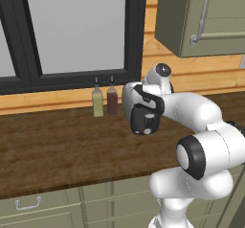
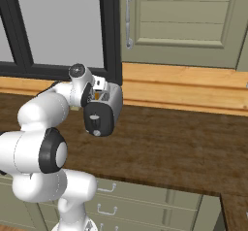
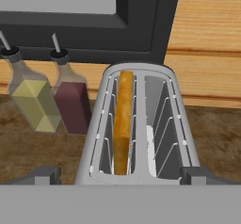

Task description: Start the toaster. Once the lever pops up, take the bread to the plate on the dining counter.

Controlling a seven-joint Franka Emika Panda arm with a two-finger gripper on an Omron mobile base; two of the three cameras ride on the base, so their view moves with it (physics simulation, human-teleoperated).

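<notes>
Your gripper [image 3: 120, 175] is spread wide, holding nothing, right above the toaster [image 3: 136, 124]. The bread [image 3: 123, 119] stands on edge in the left slot, with two bottles [image 3: 49, 93] beside the toaster on the worktop [image 1: 57, 145].

Toaster [image 3: 136, 124] on the desk [image 1: 52, 150]: left slot taken by the bread [image 3: 123, 119] standing on edge, right slot unfilled and open from above. Two bottles, yellow [image 3: 33, 100] and dark red [image 3: 70, 100], stand just beside the toaster's left flank, near the window frame [image 3: 94, 35]. Bare desk lies to its right.
</notes>
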